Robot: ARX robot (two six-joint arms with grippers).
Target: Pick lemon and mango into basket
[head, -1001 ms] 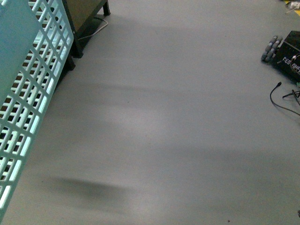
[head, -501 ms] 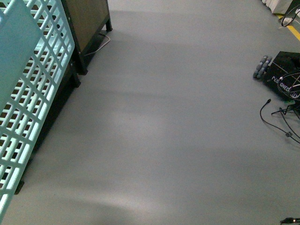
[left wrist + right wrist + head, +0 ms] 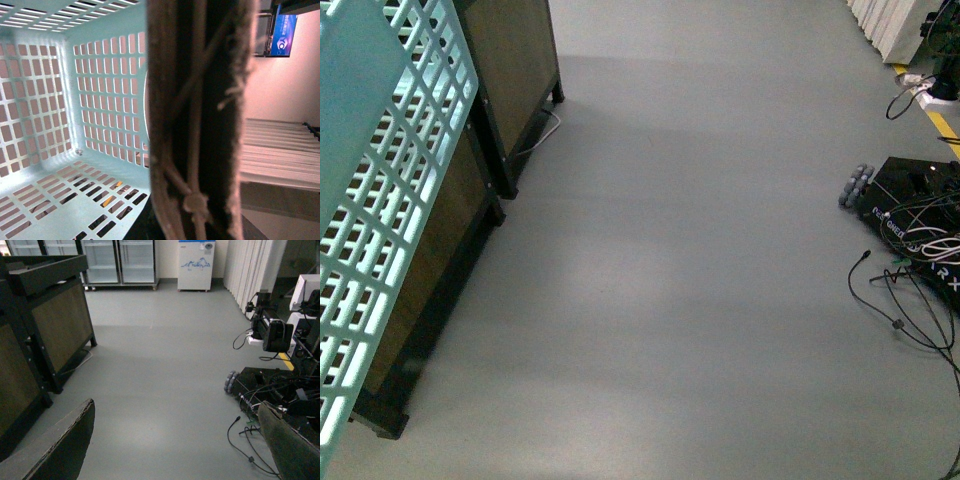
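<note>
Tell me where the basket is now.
The teal basket fills the front view's left edge, beside the dark wooden cabinets; the left wrist view looks into it.

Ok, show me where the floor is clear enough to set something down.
The wide grey floor is bare between the dark cabinets on the left and the black wheeled base on the right. Crowded: loose cables beside that base.

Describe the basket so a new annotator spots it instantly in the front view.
Start at the grey floor in the front view and go to its left edge, where dark wood-panelled cabinets stand. The basket fills the picture's left border in front of them: pale teal plastic with a grid of rectangular holes, the only light, perforated thing there.
</note>
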